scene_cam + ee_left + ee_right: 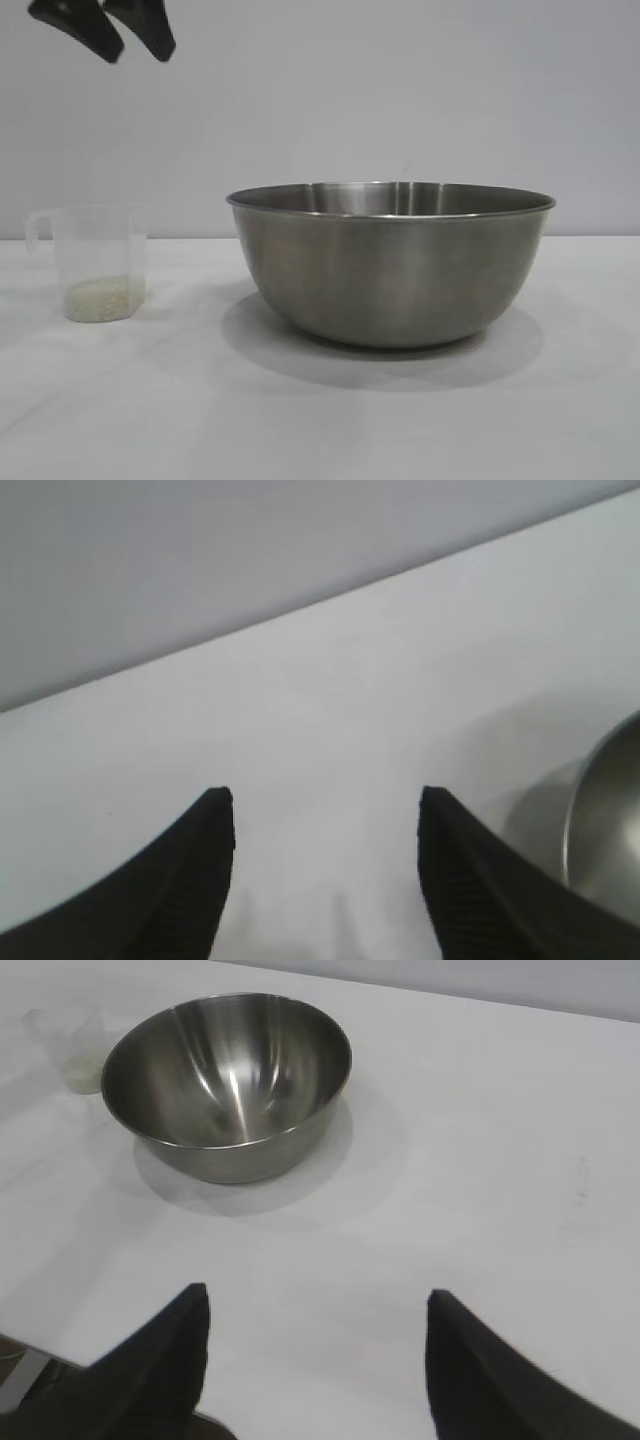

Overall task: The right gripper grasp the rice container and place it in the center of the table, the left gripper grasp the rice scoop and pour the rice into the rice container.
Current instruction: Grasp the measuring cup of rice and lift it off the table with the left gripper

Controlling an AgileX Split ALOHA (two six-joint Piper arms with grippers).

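Rice container [390, 270] sits mid-bench [320, 420], empty. Rice scoop [98, 262] with rice [100, 297] stands apart at its left. Left tool [132, 42] hangs above scoop, open, holding nothing. Right tool [315, 1305] open over bare bench, off the container.

Nothing is standing between the left gripper [137, 52] and the rice scoop [97, 262] below it. The rice container [390, 263] is sitting well apart beside the scoop, leaving bare table [190, 400] between.
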